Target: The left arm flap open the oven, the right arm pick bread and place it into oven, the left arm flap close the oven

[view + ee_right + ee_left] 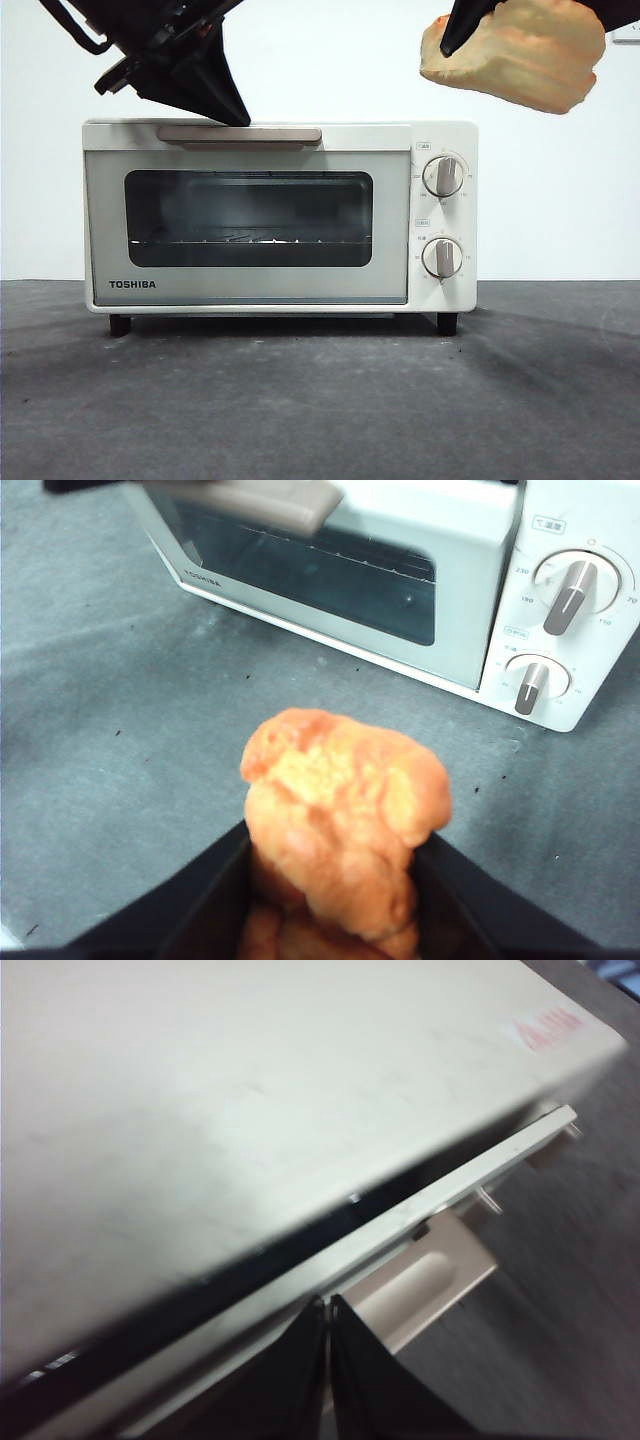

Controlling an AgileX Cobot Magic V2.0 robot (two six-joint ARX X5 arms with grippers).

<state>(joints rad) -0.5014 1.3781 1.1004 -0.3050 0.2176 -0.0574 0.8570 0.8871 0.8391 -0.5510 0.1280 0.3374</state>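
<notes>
Cream-white and boxy, the Toshiba toaster oven (280,215) stands on the dark grey table (320,400) on black feet, its dark glass door window facing the front camera and two grey knobs (443,176) stacked beside the door. In the left wrist view a dark gap shows between the door's top edge and the oven body. The left gripper (235,112) has its black jaws pressed together, tips at the beige bar handle (240,134) on the door's top edge. High above the oven's knob side, the golden-orange lumpy bread loaf (515,52) hangs clamped between the right gripper's (335,880) jaws.
</notes>
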